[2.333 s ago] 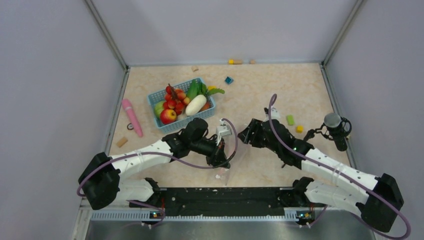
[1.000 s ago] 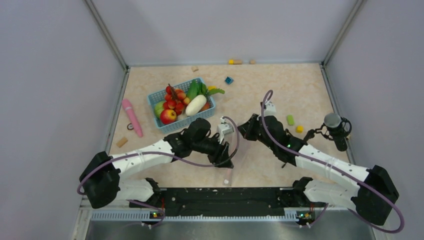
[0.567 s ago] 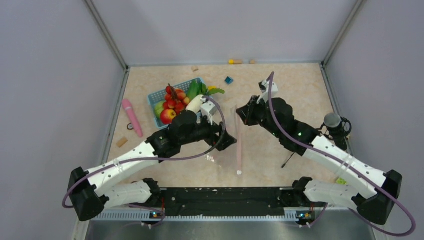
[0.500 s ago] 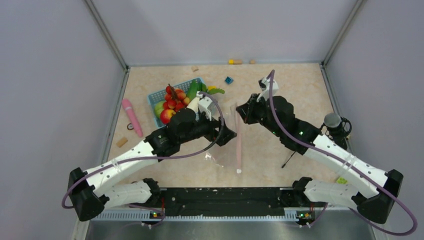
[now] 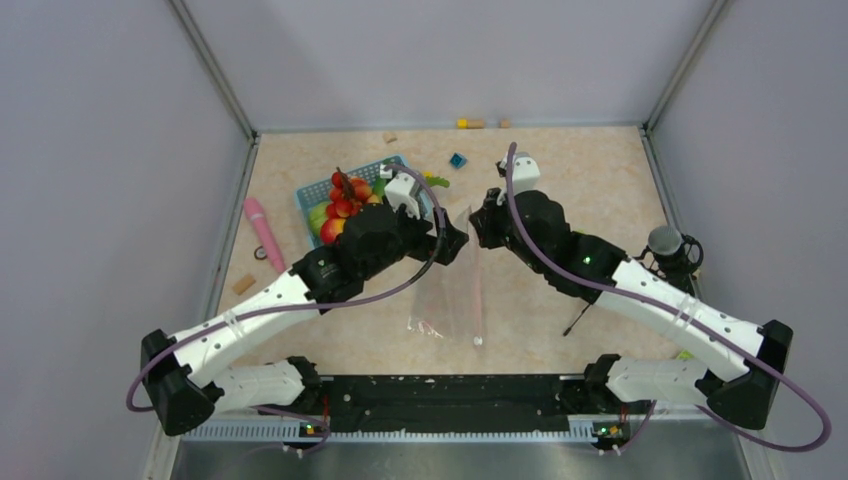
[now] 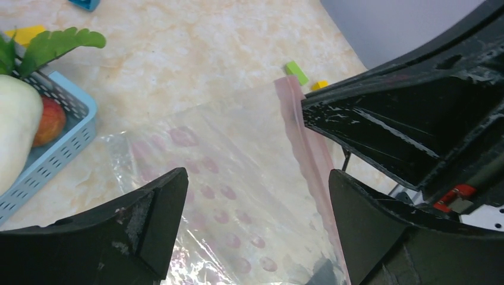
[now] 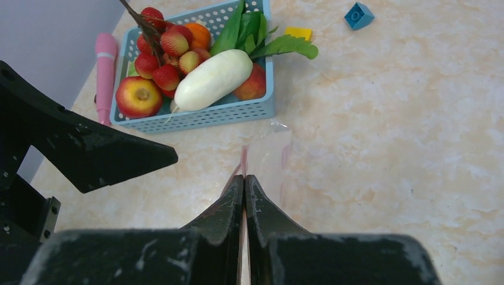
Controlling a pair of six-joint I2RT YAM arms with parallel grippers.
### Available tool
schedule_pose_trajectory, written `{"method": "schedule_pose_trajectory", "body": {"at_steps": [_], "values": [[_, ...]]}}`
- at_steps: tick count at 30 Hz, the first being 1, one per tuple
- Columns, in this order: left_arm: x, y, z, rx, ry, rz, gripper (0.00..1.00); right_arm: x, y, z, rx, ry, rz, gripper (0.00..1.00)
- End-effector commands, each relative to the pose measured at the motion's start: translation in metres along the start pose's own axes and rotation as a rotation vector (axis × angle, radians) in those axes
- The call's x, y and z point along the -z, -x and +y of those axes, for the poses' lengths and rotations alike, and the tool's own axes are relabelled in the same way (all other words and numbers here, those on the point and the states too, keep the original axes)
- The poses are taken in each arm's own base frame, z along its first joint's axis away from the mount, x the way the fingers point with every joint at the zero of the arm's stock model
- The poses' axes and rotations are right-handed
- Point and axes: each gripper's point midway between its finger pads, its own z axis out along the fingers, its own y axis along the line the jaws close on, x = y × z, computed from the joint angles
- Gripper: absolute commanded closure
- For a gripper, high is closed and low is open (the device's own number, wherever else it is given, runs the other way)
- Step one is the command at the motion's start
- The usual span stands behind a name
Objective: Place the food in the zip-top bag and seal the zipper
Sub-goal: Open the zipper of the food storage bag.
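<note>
Zip-top bag [image 5: 450,295] from above: you've got it stretched down the middle of the surface [image 5: 590,170], just right of the basket [image 5: 306,197], with its far end at the right end effector [image 5: 477,228]. The left end effector [image 5: 456,246] hovers beside it, spread wide and holding nothing.

Left wrist view: your fingers [image 6: 151,214] gape, with the bag spread below them. The pink zipper [image 6: 309,151] runs up to the other arm's black tips.

Right wrist view: your end effector is pinched tight on the zipper's end. The food [image 7: 208,80] sits in the basket just beyond.
</note>
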Motion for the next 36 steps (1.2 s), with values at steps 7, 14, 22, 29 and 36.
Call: {"method": "schedule_pose_trajectory", "body": {"at_steps": [7, 14, 22, 29, 36], "values": [[-0.015, 0.017, -0.013, 0.037, -0.020, -0.027, 0.08, 0.006, 0.026, 0.008, -0.026, 0.010, -0.081, 1.00], [-0.026, 0.005, -0.010, 0.059, -0.013, 0.005, 0.11, 0.003, 0.025, 0.005, -0.041, -0.016, -0.086, 1.00], [-0.030, -0.005, 0.009, 0.060, 0.082, 0.017, 0.30, 0.006, 0.022, 0.005, -0.042, 0.000, -0.085, 1.00], [-0.037, -0.026, 0.022, 0.055, 0.131, 0.081, 0.49, 0.009, 0.022, 0.005, -0.040, 0.012, -0.086, 1.00], [-0.033, -0.060, 0.030, 0.042, 0.129, 0.180, 0.78, 0.010, 0.022, -0.006, -0.026, -0.042, -0.098, 1.00]]}}
